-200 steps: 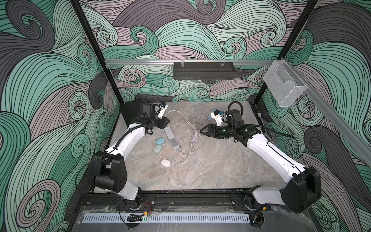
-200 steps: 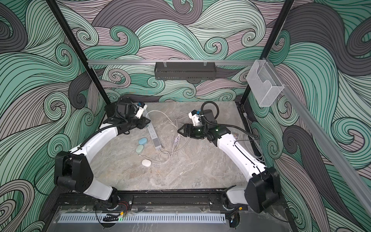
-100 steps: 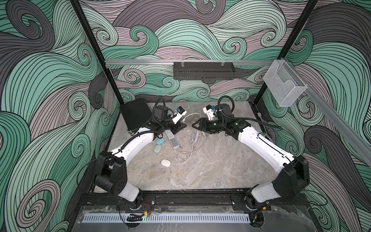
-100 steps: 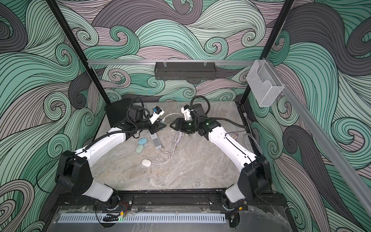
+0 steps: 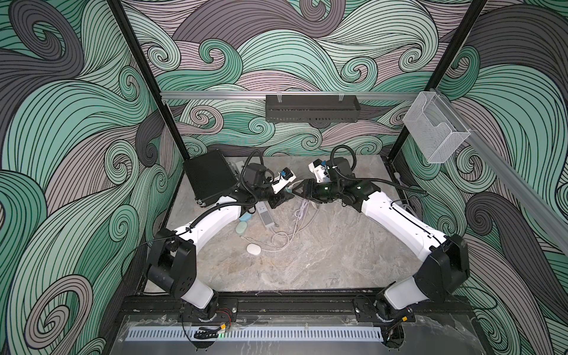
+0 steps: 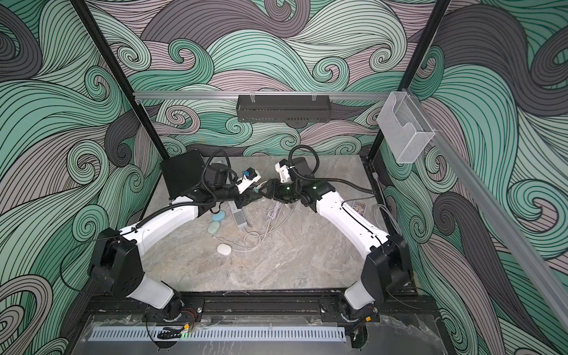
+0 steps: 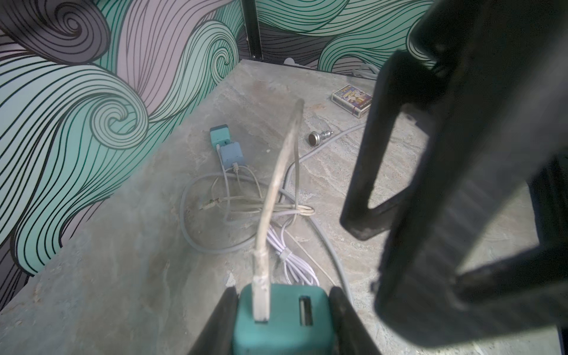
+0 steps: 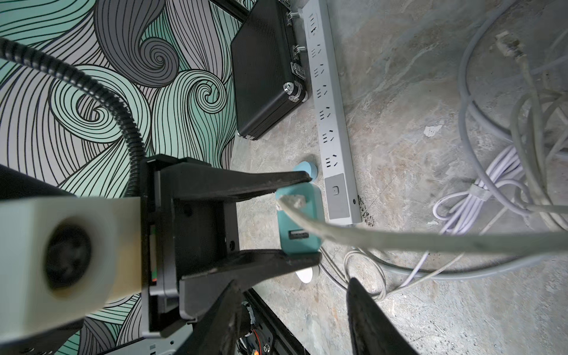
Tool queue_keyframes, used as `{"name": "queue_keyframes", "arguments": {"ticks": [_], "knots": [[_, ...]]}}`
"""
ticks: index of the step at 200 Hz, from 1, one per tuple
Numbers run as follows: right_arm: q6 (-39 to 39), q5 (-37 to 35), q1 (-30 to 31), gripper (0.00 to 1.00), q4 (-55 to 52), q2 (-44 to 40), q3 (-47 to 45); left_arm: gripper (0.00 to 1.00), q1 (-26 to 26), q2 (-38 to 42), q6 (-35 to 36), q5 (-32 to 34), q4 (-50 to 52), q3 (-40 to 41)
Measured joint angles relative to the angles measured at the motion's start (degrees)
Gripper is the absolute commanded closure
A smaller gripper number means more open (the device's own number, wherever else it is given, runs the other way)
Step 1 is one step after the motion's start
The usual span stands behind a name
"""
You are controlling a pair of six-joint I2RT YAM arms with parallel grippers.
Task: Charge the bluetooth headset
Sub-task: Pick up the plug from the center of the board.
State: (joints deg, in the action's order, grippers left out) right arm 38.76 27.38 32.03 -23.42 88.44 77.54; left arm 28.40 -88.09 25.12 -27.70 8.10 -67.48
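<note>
Roughly from left to right across the marbled table (image 5: 322,261): a black case (image 5: 210,176) sits in the far corner. Next, the left gripper (image 8: 299,218) has its fingers (image 7: 218,319) clenched on a teal charger (image 7: 282,316), held off the table, with a grubby white cable (image 7: 275,184) plugged into one of its two ports. Beneath lie a blue oval case (image 5: 246,217), a mint oval case (image 5: 242,227) and a white oval case (image 5: 254,249). The headset is presumably among them. They rest beside a grey power strip (image 5: 265,215), none visibly plugged in. A tangle of loose cables (image 7: 261,209) follows. Lastly, the right gripper (image 5: 297,194) faces the charger closely, fingers (image 8: 368,322) spread, grasping nothing. Likely risks: pulling the cable could unseat its plug or drag the tangle, and the two grippers could collide.
</note>
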Motion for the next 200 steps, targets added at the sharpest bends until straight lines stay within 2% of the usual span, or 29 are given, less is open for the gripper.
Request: {"name": "queue_keyframes", "arguments": {"ticks": [123,162,200], "knots": [[-0.4,-1.3,1.3,0.56,-1.3,4.5,2.6,0.75,3.5,-0.2,3.1,0.5,2.1,-1.4],[-1.0,-2.3,1.4,0.67,-2.0,5.1,3.4,0.75,3.6,-0.2,3.5,0.7,2.6,-2.0],[-1.4,-2.3,1.5,0.65,-2.3,5.5,3.4,0.75,3.6,-0.1,3.8,1.0,3.4,-2.0]]}}
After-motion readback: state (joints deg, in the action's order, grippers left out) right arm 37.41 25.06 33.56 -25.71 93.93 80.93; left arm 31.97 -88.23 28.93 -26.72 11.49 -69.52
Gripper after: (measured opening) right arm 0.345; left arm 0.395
